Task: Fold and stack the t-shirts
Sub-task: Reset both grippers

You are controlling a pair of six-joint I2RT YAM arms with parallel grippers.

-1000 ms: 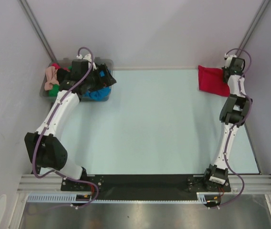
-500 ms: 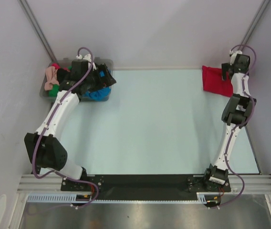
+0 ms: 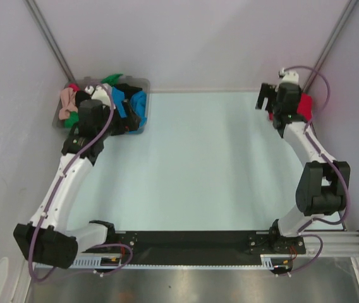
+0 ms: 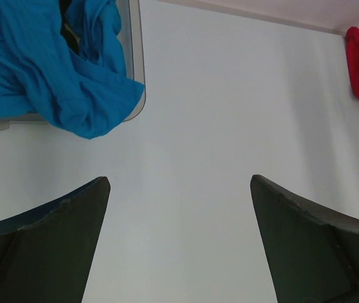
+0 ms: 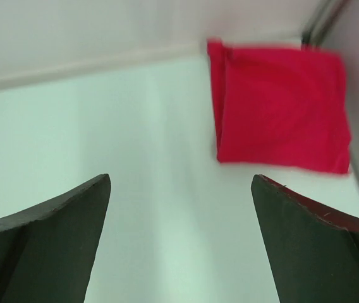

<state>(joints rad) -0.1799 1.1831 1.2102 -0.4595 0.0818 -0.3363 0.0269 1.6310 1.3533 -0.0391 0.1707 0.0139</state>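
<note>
Tabletop [image 3: 217, 164] with two robot arms. Folded red t-shirt [image 5: 280, 107] lies flat far to the right of the clear grey bin [image 3: 143, 82], by the opposite back corner. Just on its bin side the right gripper [image 5: 179, 180] hovers, fingers spread, holding nothing. Beside the bin's near right corner hangs the left gripper [image 4: 179, 183], also spread and empty. Over that corner spills a blue t-shirt [image 4: 40, 63]; a green t-shirt [image 3: 111, 79], black t-shirt [image 3: 129, 89] and peach-pink t-shirt [image 3: 67, 98] are heaped inside the bin
</note>
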